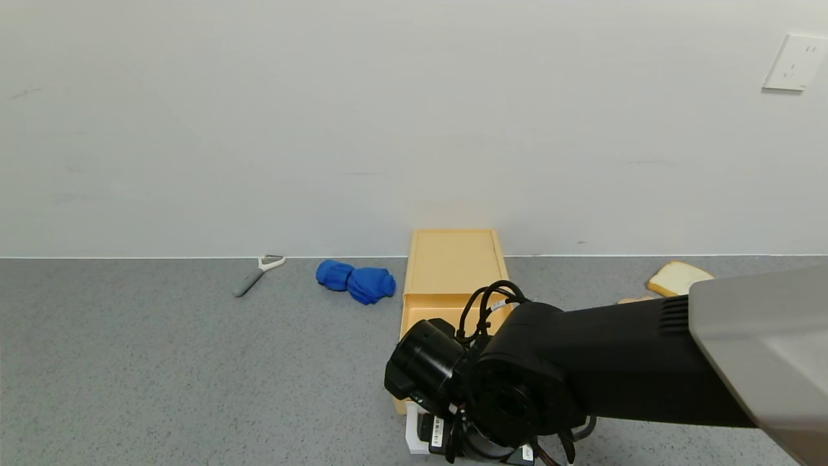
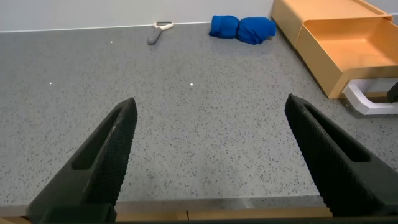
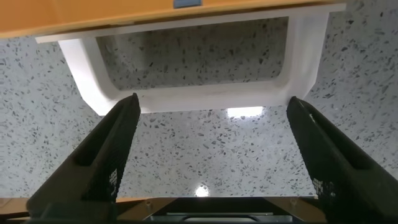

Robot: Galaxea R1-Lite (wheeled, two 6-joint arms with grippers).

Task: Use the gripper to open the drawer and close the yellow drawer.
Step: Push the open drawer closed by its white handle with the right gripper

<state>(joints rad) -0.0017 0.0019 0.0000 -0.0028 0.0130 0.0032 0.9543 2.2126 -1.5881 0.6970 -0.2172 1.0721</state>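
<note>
Drawer (image 1: 446,310) pulled out from its box (image 1: 453,262) on the counter (image 1: 162,362). Right gripper (image 3: 208,165), fingers spread, faces the white handle (image 3: 193,96) without touching. Left gripper (image 2: 208,155) idle, fingers spread.

Even, bright overhead light; soft shadows beneath the drawer (image 2: 348,43). Lamp glare glints on the countertop (image 3: 244,112) below its white handle (image 3: 186,96).

My head camera high, facing far wall, left wrist camera low over counter, right wrist camera close above handle (image 3: 193,93), drawer (image 1: 424,317) shared by all.
</note>
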